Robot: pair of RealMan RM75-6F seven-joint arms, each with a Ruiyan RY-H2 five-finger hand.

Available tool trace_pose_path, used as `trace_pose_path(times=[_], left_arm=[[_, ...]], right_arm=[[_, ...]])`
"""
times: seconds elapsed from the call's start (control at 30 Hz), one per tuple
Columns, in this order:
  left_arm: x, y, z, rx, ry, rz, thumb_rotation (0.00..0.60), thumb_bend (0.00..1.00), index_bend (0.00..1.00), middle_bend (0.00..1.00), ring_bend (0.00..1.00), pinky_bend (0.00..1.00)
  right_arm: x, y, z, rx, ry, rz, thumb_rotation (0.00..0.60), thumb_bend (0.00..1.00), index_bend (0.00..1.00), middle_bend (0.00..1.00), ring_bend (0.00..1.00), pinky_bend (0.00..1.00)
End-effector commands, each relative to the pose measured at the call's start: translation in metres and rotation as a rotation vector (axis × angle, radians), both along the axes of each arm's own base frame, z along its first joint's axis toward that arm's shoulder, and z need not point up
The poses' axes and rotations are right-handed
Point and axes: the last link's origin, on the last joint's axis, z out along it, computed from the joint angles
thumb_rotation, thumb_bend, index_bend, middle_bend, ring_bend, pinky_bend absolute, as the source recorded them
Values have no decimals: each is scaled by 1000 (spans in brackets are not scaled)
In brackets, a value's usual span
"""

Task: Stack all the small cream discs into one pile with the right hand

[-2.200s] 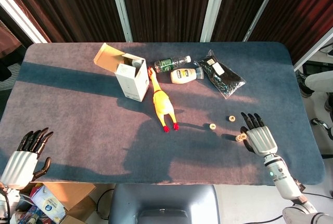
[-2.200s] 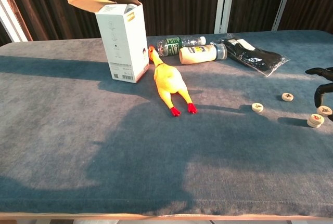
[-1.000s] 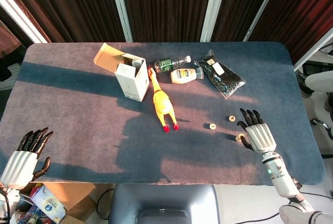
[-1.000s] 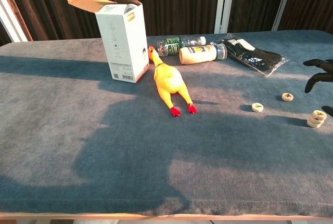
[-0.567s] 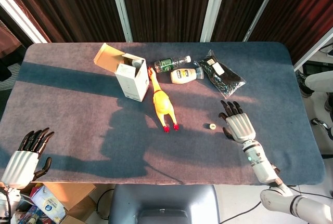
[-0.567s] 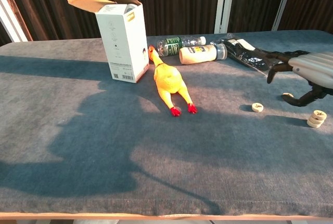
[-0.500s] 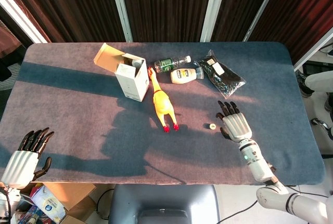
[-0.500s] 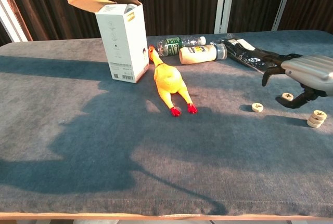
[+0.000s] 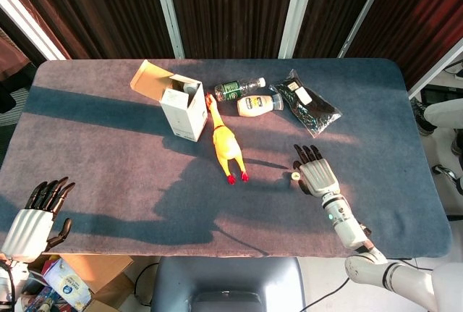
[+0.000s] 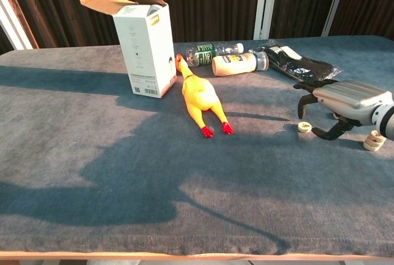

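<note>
A lone cream disc (image 9: 295, 176) (image 10: 304, 126) lies on the grey table right of the chicken's feet. My right hand (image 9: 312, 171) (image 10: 343, 101) hovers just right of it, fingers spread and pointing away from me, thumb (image 10: 325, 133) curled low beside the disc, holding nothing. A pile of three cream discs (image 10: 372, 141) stands further right in the chest view; my forearm covers it in the head view. Another disc seen earlier is hidden by the hand. My left hand (image 9: 32, 221) hangs off the table's near-left corner, fingers apart and empty.
A yellow rubber chicken (image 9: 226, 142) lies mid-table, with an open white carton (image 9: 181, 106) behind it to the left. Two bottles (image 9: 249, 96) and a black bag (image 9: 309, 108) lie at the back.
My right hand has left the three-disc pile and moved leftward across the table, ending right beside the lone disc. The left hand has not moved.
</note>
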Motion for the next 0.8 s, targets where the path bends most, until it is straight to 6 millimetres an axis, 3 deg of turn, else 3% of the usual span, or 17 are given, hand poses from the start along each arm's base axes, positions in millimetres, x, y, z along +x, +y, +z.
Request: trace_pose_path(times=[0.03, 0.53, 0.8], left_arm=[[0, 0, 0, -1, 0, 0, 600, 527, 0, 0, 0, 48], [0, 1, 0, -3, -2, 3, 600, 527, 0, 0, 0, 48], [0, 1, 0, -3, 0, 3, 600, 528, 0, 0, 0, 48]], right_arm=[[1, 0, -3, 6, 0, 1, 600, 539, 501, 0, 0, 0], [2, -2, -10, 1, -1, -3, 600, 539, 588, 0, 0, 0], [2, 9, 6, -37, -30, 43, 600, 539, 605, 0, 0, 0]])
